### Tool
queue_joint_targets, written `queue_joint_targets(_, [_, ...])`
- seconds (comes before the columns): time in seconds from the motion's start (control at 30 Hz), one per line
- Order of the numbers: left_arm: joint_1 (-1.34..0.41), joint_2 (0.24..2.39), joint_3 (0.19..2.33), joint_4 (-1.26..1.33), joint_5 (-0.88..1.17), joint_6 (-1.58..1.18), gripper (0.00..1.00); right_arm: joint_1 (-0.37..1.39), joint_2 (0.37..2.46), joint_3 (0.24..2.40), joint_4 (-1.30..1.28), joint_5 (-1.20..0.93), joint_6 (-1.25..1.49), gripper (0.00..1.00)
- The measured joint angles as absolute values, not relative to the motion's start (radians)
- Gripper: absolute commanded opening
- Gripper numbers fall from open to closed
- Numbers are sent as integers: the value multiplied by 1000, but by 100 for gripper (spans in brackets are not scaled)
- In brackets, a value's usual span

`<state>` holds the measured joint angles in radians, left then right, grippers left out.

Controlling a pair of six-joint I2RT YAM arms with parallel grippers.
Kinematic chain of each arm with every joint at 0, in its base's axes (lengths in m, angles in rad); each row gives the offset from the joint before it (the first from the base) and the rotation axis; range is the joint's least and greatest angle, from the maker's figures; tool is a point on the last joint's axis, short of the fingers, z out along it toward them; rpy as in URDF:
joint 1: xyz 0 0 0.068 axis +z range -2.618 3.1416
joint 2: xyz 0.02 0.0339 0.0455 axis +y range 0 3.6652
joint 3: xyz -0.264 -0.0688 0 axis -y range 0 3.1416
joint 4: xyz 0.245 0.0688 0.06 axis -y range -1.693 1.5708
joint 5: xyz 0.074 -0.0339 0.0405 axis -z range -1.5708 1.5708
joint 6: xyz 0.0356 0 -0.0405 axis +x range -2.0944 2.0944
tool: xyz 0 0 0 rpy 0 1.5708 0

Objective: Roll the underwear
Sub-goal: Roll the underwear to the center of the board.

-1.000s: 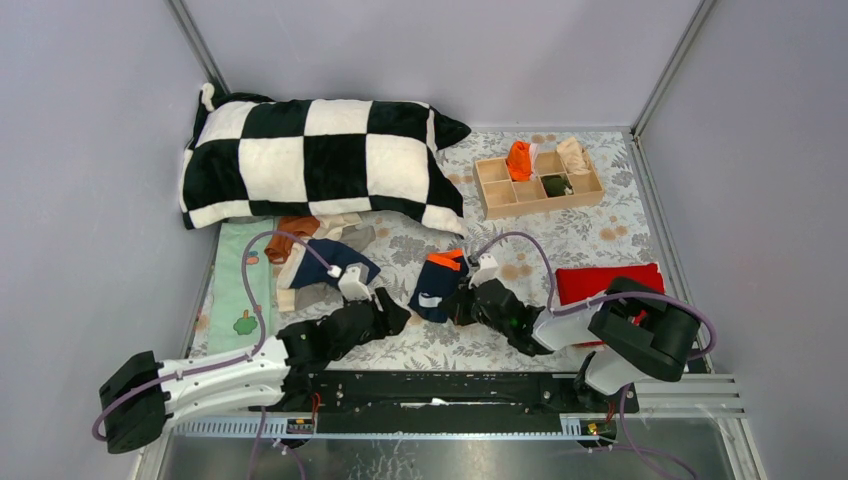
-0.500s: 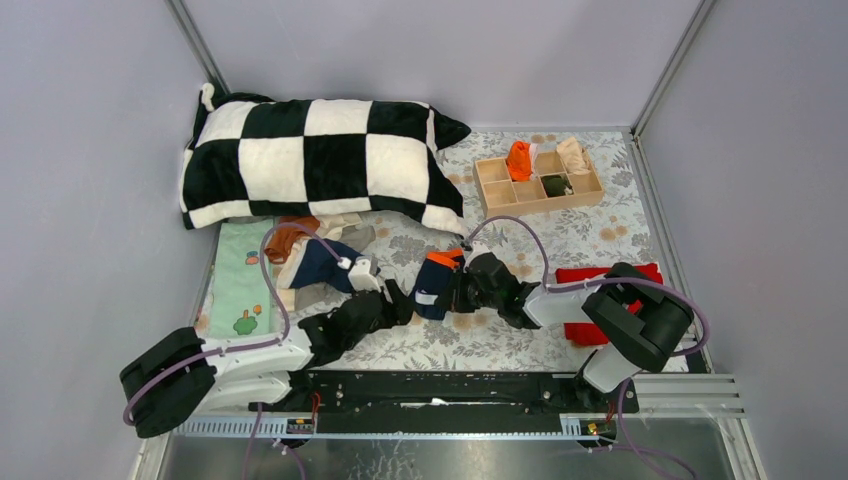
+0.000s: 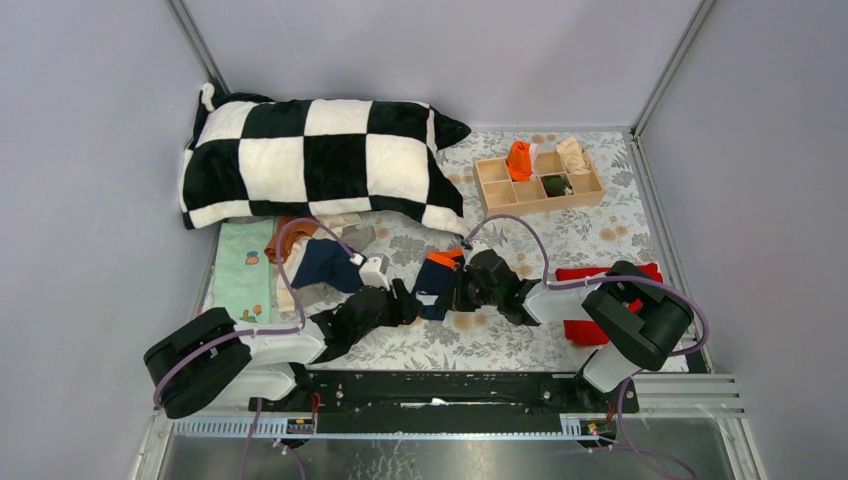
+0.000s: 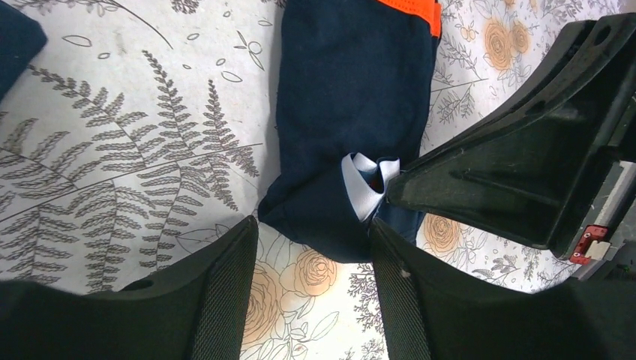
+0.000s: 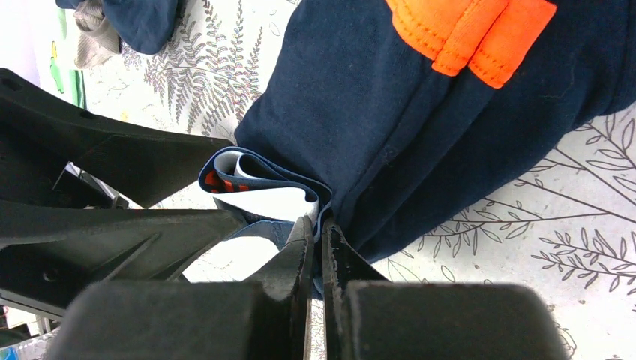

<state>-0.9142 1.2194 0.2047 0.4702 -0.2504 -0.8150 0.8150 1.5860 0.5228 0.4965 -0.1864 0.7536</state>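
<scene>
Though both arms crowded one spot, only the right gripper (image 5: pixel 315 225) had a hold. Its two black fingers were together, nipping the folded near end of the navy cloth brief with orange trim (image 3: pixel 437 283), right by the white label. Left gripper (image 4: pixel 311 232) stood w/ fingers apart, one each side of that same end, closed on nothing. Brief lay on the fern-and-rose printed table cover (image 4: pixel 112 150), mid-table between the 2 claws, long axis running away from the arm bases, orange band at the far end. So imo the roll would have to travel from the near end toward the orange, & both claws sat at the starting end.
</scene>
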Motion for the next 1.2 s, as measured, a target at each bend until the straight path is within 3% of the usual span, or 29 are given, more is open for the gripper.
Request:
queue_joint_targets(0.3, [-902,1299,214,533,-223,-811,46,811,1586,526,487,-196,753,0])
queue_joint_targets(0.5, [-886,1327,262,505,-228,-797,68,810,1586,535,469,-203,743,0])
queue_joint_targets(0.77, [-874,1323,288,450,-252,-765,61,810,1588,547,448,-211,730,0])
queue_joint_targets(0.97, [-873,1289,301,393,-250,-744,72,809,1591,555,437,-224,722,0])
queue_joint_targets(1.2, [-868,1037,266,344,-241,-719,71,809,1594,558,435,-231,719,0])
